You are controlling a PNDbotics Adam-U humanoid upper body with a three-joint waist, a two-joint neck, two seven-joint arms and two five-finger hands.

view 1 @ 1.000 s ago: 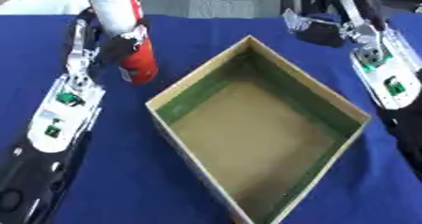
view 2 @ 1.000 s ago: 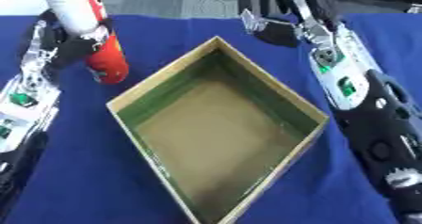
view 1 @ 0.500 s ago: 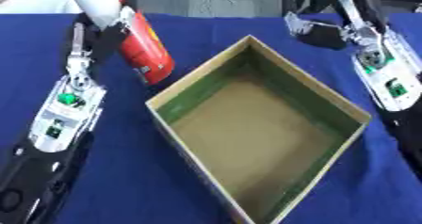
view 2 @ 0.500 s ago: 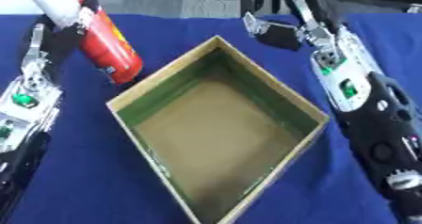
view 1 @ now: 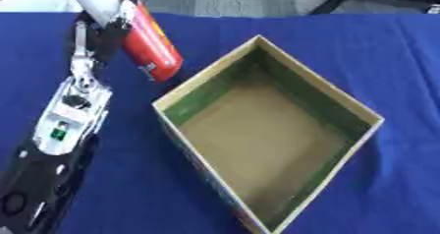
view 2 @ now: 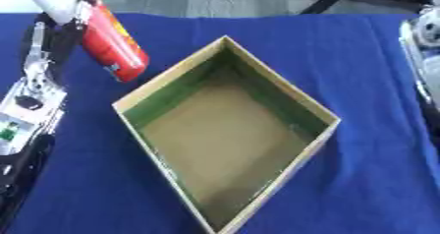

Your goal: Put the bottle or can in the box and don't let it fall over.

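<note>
One blue cloth covers the whole surface [view 1: 395,56] you are working on, and it is the largest thing in view. On it sits the box [view 1: 361,119], an open cardboard tray turned like a diamond, one corner pointing away from you, green along its inner walls and plain brown on its floor. Nothing lies inside it.

Your left arm [view 1: 65,125] runs up the left side, white and black. Your left hand [view 1: 101,31] is at its top, fingers curled round the bottle [view 1: 148,48]. You hold that bottle off the cloth, tilted, its red lower end pointing down and right toward the box's far-left wall, its white upper part slanting up to the top left edge. The red end hangs just outside the box, close to the rim but not over the opening.

Your right arm [view 2: 423,46] shows only as a sliver at the right edge of the right eye view; its hand is out of sight.
</note>
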